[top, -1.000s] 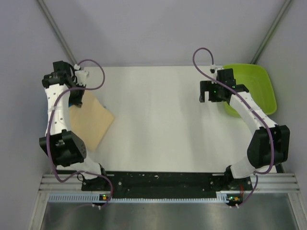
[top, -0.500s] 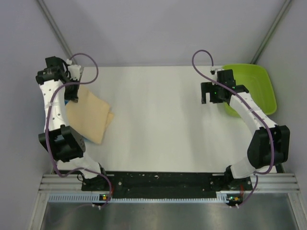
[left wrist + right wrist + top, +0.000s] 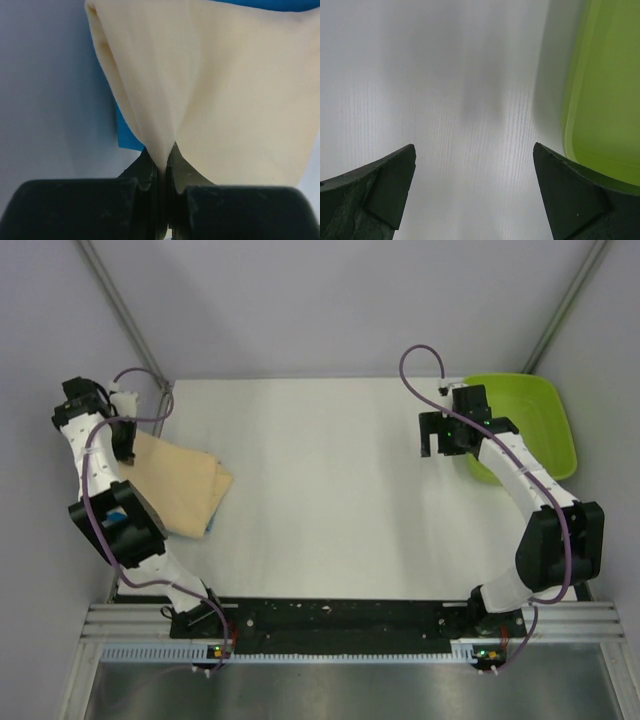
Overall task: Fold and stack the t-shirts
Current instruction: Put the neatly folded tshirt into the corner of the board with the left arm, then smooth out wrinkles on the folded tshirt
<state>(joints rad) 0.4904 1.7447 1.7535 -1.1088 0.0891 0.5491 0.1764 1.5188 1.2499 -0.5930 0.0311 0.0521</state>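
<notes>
The left hand (image 3: 161, 160) is shut tight on a pinch of the peach shirt (image 3: 178, 485) and has pulled it sideways to the left edge of the counter (image 3: 330, 500). A second ago the shirt lay more toward the middle. Now it sits on top of the blue shirt (image 3: 127, 137), which only peeks out at the edges. So the stack looks nearly made, and the hand just needs to let go. The right hand (image 3: 436, 445) has not moved. It is wide open and holds nothing, beside the tray (image 3: 545, 410) at the far right corner.
</notes>
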